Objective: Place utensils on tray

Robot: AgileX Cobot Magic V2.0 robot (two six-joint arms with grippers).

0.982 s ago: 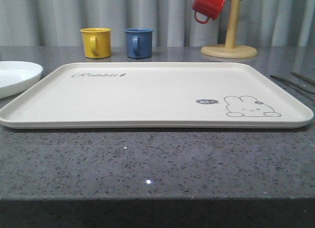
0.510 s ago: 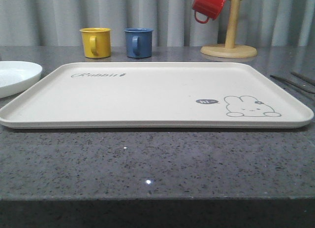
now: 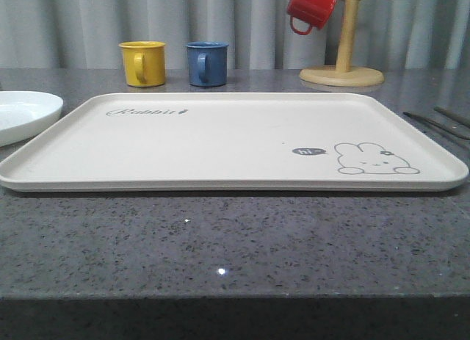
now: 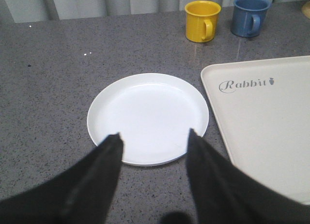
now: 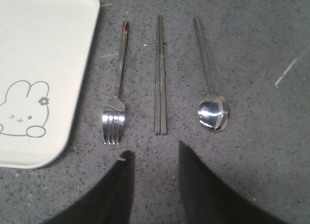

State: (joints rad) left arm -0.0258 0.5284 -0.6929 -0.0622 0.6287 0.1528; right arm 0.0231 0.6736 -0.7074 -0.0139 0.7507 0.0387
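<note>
the fork [image 5: 115, 96], chopsticks [image 5: 160, 79] and spoon [image 5: 210, 83] lie parallel on the worktop [image 3: 235, 244] just off the tray [image 5: 43, 50] edge, spaced for separate picks. the right gripper [image 5: 154, 158] hangs spread and empty near the chopsticks' ends; the left gripper [image 4: 154, 141] is likewise spread and empty over the white plate [image 4: 147, 112].

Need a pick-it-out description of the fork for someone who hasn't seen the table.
Start at the big cream tray with the rabbit drawing. On the grey counter just off its rabbit-end edge lie three silver utensils side by side. The fork is the one nearest the tray, beside the chopsticks, and the only one ending in four tines.

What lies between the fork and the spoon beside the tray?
The pair of chopsticks lies between the fork and the spoon, parallel to both on the bare countertop, seen in the right wrist view.
</note>
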